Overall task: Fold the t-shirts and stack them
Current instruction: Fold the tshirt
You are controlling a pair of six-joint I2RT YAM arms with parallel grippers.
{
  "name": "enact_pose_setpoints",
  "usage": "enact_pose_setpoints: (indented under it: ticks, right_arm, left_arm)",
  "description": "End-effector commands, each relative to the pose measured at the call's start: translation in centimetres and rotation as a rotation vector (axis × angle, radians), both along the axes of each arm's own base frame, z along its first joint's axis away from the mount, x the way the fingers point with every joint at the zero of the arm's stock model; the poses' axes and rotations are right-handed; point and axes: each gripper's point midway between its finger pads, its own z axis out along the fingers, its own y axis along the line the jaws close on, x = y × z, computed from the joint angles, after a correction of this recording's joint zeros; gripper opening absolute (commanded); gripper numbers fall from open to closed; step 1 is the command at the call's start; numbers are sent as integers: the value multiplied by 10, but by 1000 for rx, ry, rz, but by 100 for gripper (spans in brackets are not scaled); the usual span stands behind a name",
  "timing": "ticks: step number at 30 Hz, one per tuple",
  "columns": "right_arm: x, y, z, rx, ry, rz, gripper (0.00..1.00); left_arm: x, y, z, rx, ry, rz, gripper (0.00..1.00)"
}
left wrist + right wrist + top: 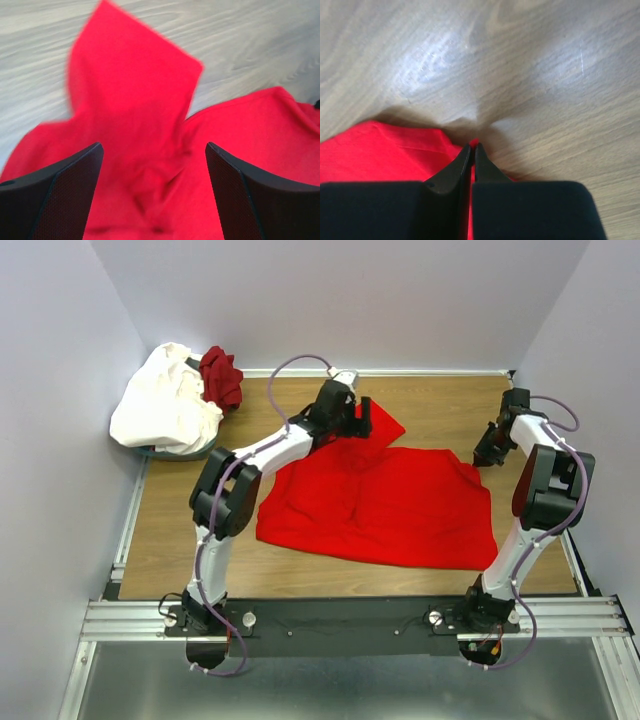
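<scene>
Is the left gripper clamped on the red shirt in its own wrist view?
No, the left gripper stands wide open, its fingers well apart, with the red shirt below them rather than pinched between them.

The left gripper (152, 150) stands with jaws wide apart, and only the bright red t-shirt (390, 505) lies under and between them. A blurred sleeve flap just ahead is perhaps lifted off the wood. Beyond it the table (440, 405) is bare. Well off to this gripper's left, the white t-shirt (165, 405) and maroon t-shirt (222, 375) fill the corner. Ahead of the right gripper (472, 146) is open wood, with the side wall (610, 390) near beside it
</scene>
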Motion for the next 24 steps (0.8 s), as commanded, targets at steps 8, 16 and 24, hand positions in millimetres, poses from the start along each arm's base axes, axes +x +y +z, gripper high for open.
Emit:
enact_pose_setpoints:
  ticks: [8,16,24]
  right_arm:
    - [13,-8,5,-8,-19,-27,10]
    - [17,-10,12,-7,-40,-35,9]
    - [14,-10,14,-13,-40,-42,10]
  left_arm:
    - [-16,59,-86,-9,183,180,91]
    - [-30,92,-114,-22,259,243,91]
    - [-67,137,-134,36,318,378,91]
